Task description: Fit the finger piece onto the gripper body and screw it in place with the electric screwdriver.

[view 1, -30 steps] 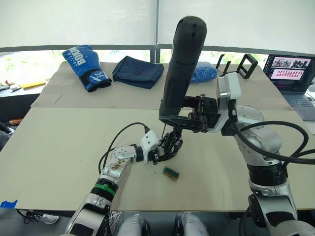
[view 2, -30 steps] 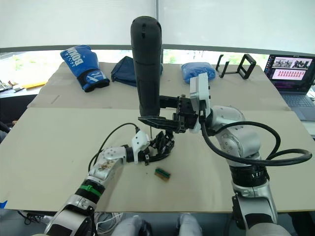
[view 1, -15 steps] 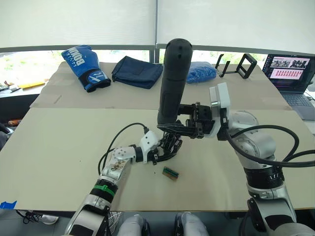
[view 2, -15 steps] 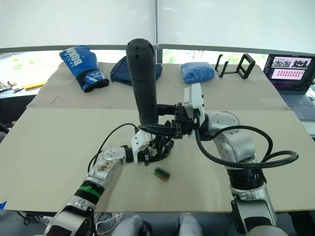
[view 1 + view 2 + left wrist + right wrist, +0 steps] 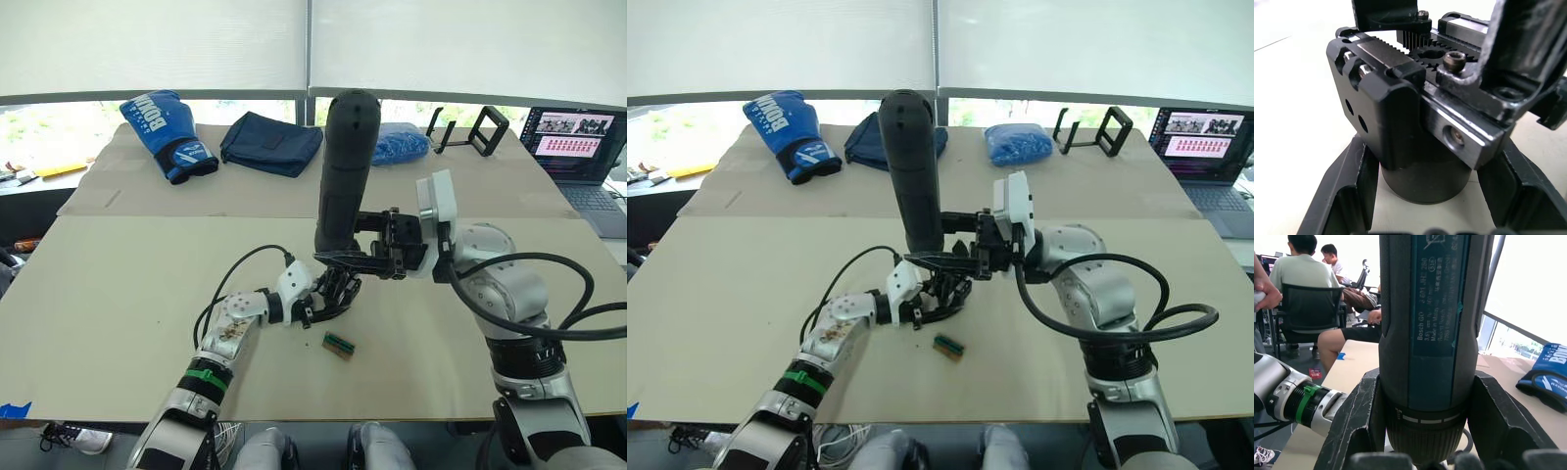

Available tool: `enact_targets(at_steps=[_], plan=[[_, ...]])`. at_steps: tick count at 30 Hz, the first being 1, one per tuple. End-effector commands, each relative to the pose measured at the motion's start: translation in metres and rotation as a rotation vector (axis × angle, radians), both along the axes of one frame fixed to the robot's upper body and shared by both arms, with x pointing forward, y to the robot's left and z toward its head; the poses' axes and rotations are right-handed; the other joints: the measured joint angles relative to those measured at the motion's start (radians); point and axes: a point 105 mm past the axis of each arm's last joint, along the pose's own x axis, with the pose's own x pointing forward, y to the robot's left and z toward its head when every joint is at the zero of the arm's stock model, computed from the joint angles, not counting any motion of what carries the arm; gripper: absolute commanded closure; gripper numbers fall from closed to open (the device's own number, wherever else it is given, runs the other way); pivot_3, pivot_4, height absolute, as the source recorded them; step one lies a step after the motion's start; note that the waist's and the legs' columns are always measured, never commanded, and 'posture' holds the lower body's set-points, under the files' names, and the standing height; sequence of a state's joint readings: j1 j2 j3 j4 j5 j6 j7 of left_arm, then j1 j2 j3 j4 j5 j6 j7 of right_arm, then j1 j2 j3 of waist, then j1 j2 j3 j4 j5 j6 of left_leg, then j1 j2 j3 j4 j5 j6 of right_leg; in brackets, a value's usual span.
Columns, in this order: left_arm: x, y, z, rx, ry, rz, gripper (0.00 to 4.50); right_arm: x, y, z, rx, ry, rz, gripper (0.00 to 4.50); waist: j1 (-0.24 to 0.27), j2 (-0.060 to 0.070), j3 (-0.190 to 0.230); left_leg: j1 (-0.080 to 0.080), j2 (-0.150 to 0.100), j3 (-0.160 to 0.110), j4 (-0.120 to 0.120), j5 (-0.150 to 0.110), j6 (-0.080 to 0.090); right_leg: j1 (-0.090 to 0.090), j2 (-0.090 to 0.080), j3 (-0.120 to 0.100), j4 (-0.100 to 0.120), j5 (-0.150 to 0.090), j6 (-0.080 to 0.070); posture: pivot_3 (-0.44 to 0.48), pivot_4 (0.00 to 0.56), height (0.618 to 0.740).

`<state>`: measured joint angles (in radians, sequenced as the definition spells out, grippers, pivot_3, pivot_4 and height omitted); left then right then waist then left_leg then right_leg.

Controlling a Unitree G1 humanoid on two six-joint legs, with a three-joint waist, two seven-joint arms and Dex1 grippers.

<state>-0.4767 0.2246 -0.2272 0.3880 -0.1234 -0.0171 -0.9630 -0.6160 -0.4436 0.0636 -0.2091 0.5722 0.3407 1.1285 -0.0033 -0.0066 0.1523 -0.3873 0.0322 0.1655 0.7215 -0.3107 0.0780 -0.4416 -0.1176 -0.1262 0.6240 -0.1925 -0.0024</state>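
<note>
We see the right gripper holding the electric screwdriver nearly upright over the middle of the table, its two fingers clamped on either side of the lower barrel; the rounded end points up and leans slightly away from us. The tool's lower tip sits directly above the gripper body; the bit itself is too hidden for us to tell whether it touches a screw.

Left gripper reaches in low from the left along the table, its fingers closed around the black round base of the gripper body, one on each side, base standing on the table surface. In the left wrist view we note the metal mechanism on top: a toothed rack, a small gear, a hex-socket screw head and a black bracket-like part bolted over it. We cannot tell from these views whether that part is the finger piece, nor where the finger piece otherwise lies.

A small green-and-brown object lies flat on the table just in front of the gripper body, apart from both grippers.

At the far side: a blue boxing glove, a dark blue folded cloth, a blue bag, a black stand; a laptop at far right. People sit in the background of the right wrist view
</note>
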Motion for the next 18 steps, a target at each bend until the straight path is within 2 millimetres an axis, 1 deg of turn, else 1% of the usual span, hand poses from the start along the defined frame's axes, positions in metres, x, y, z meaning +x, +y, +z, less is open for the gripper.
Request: enact_targets(at_steps=[1, 10, 18], plan=[[-0.0072, -0.0014, -0.0114, 0.022, 0.043, -0.022, 2.20, -0.0093, -0.0002, 0.0147, 0.030, -0.087, 0.018, 2.59, 0.000, 0.000, 0.000, 0.000, 0.000, 0.000, 0.000, 0.000, 0.000, 0.000, 0.000, 0.000, 0.000, 0.000, 0.000, 0.000, 0.150, 0.740], [-0.0091, -0.0027, -0.0138, 0.026, 0.048, -0.029, 2.20, -0.0089, 0.0003, 0.0117, 0.023, -0.088, 0.009, 2.59, -0.001, 0.000, 0.000, 0.000, 0.000, 0.000, 0.000, 0.000, 0.000, 0.000, 0.000, 0.000, 0.000, 0.000, 0.000, 0.000, 0.150, 0.740], [-0.0082, -0.0029, -0.0140, 0.027, 0.046, -0.028, 2.20, -0.0095, 0.0039, 0.0189, 0.025, -0.096, 0.017, 2.59, 0.000, 0.000, 0.000, 0.000, 0.000, 0.000, 0.000, 0.000, 0.000, 0.000, 0.000, 0.000, 0.000, 0.000, 0.000, 0.000, 0.150, 0.740]])
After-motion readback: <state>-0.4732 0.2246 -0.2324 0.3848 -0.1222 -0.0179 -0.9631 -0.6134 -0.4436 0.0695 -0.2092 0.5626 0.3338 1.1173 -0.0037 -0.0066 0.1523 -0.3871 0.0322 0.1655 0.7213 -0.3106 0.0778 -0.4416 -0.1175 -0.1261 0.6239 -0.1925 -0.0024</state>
